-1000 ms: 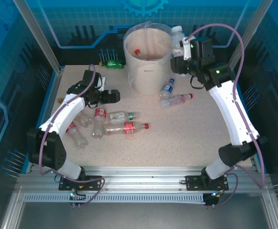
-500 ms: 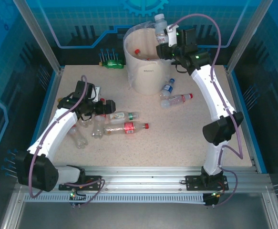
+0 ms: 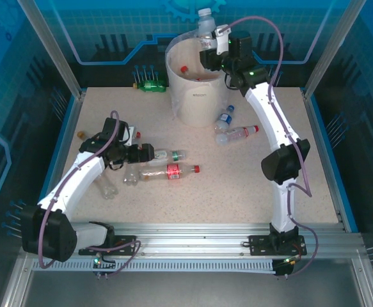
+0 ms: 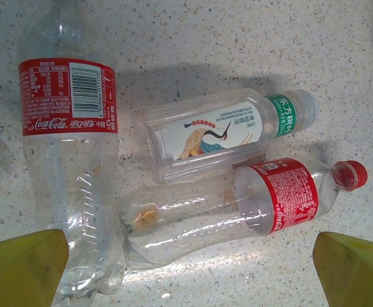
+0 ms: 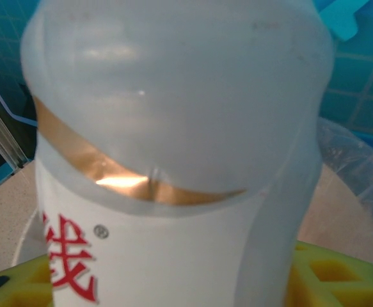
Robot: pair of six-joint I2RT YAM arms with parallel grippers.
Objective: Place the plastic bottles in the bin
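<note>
Bottle (image 3: pixel 205 27) upright in right hand (image 3: pixel 209 51), apparently over bin (image 3: pixel 196 96).

The right gripper (image 3: pixel 207 54) is up at the far rim of the bin (image 3: pixel 196 102), its jaws clamped on a white-capped bottle (image 3: pixel 205 24) that stands upright above the opening. Inside the bin a red cap (image 3: pixel 184 69) shows (the rest of that bottle is hard to make out). The left gripper (image 3: pixel 151 153) hangs low over the table (image 3: pixel 237 192), jaws spread wide, just at the end of a white-labelled bottle (image 3: pixel 168 155). A red-labelled bottle (image 3: pixel 173 171) lies just beside that one. A clear bottle (image 3: pixel 132 173) and a second clear bottle (image 3: pixel 104 183) lie by the left arm. A blue-capped bottle (image 3: pixel 223 119) and a red-capped bottle (image 3: pixel 238 133) lie near the bin's right side. A green bottle (image 3: pixel 151 86) lies at the table's far edge.
</note>
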